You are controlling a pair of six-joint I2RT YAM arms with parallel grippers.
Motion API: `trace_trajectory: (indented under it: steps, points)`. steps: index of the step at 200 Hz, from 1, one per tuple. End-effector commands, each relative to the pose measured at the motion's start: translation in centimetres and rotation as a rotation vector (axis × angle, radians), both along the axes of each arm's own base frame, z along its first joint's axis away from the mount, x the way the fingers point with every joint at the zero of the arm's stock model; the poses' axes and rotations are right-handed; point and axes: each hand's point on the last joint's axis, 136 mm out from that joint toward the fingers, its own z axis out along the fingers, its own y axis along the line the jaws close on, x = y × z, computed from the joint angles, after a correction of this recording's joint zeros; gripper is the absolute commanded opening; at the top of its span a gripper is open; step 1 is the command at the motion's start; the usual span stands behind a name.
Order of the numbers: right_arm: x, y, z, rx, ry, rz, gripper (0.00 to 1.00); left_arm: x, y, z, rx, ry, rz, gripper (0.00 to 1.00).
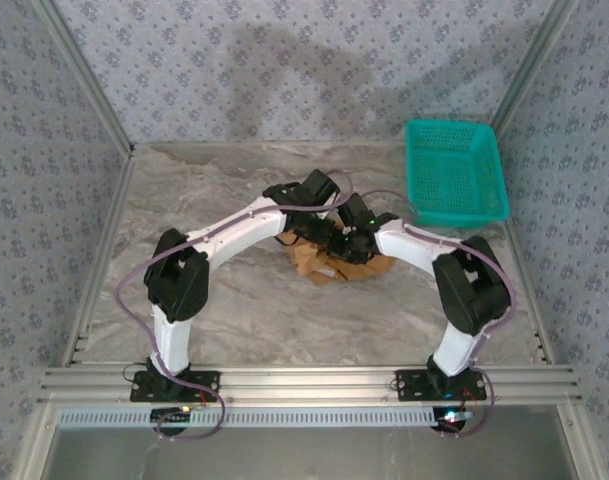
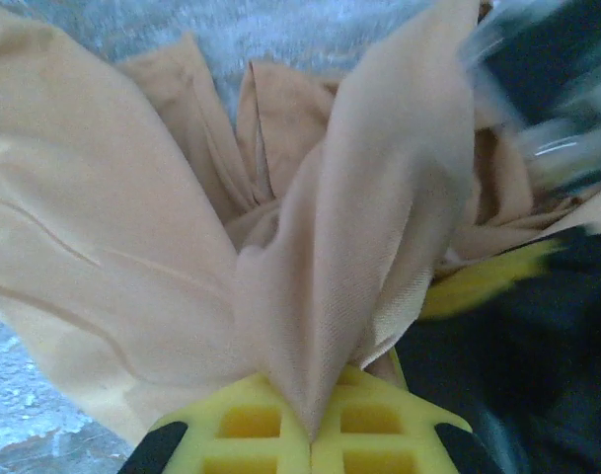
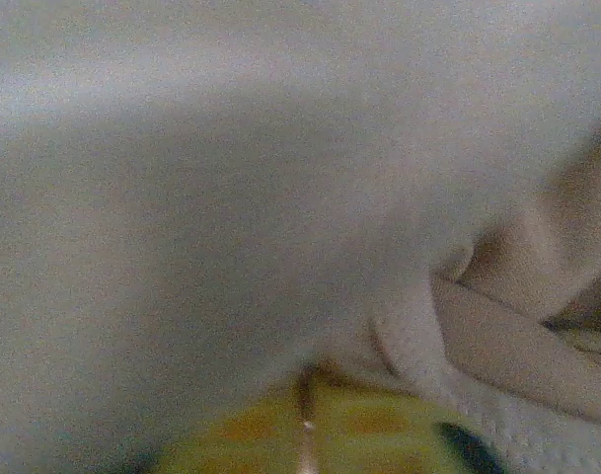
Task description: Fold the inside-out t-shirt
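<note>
At the near edge of the table [image 1: 234, 320] the two arm bases sit bolted to the rail. From there the left arm [image 1: 179, 285] and the right arm [image 1: 469, 290] each rise, bend at the elbow and reach inward, so the wrists nearly meet over the middle of the marble top.

The left gripper [image 2: 310, 420] is pressed fully together. Its yellow fingers [image 2: 246, 423] meet in a thin seam, and a pointed fold of the inside-out t-shirt [image 2: 132, 247] is pinched right in that seam, with the tan cloth fanning up and outward from the tips in loose pleats. From above, this gripper [image 1: 317, 238] stands on the left part of the bunched shirt.

The right gripper [image 3: 302, 434] is still closing, its yellow fingers [image 3: 236, 427] slightly apart. Cloth [image 3: 517, 336] lies right against the camera and runs down to the gap, but it is too blurred to tell whether a fold is caught there. From above it [image 1: 352, 246] sits just beside the left one, on the right part of the shirt.

The shirt [image 1: 312, 264] itself is a crumpled heap on the table's centre, mostly under the two wrists, tan edges showing on the near side.

Further back, at the far right corner, a green basket [image 1: 454, 210] rests well apart from the cloth. Patterned walls [image 1: 284, 70] close in behind.
</note>
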Motion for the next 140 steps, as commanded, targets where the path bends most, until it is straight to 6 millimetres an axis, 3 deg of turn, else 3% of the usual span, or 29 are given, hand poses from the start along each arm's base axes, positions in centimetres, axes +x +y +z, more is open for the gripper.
trace_trajectory:
  steps: [1, 29, 60, 82, 108, 127, 140]
  points:
    - [-1.5, -0.5, 0.6, -0.014, 0.007, 0.014, 0.0, 1.7, 1.9, 5.6, -0.034, -0.086, 0.053, 0.0]
    - [-6.6, -4.4, 0.8, -0.159, -0.033, 0.024, 0.0, 4.5, 4.2, 8.9, -0.102, -0.128, 0.169, 0.0]
    - [-11.7, -6.7, -2.2, -0.163, 0.01, -0.032, 0.0, 4.9, 5.3, 9.7, -0.209, -0.14, 0.247, 0.0]
    - [-12.3, -6.3, -3.1, -0.149, 0.015, -0.043, 0.0, 3.4, 4.7, 8.9, -0.325, -0.108, 0.259, 0.0]
    - [-10.6, -5.4, -0.4, -0.174, -0.041, -0.003, 0.0, 1.0, 4.1, 7.8, -0.492, -0.071, 0.238, 0.0]
    - [-9.1, -4.5, 2.9, -0.16, -0.11, 0.031, 0.41, -0.2, 4.4, 7.1, -0.536, -0.063, 0.233, 0.0]
    - [-8.6, -3.8, 4.7, -0.127, -0.128, 0.038, 0.51, -0.9, 4.5, 6.4, -0.539, -0.04, 0.225, 0.0]
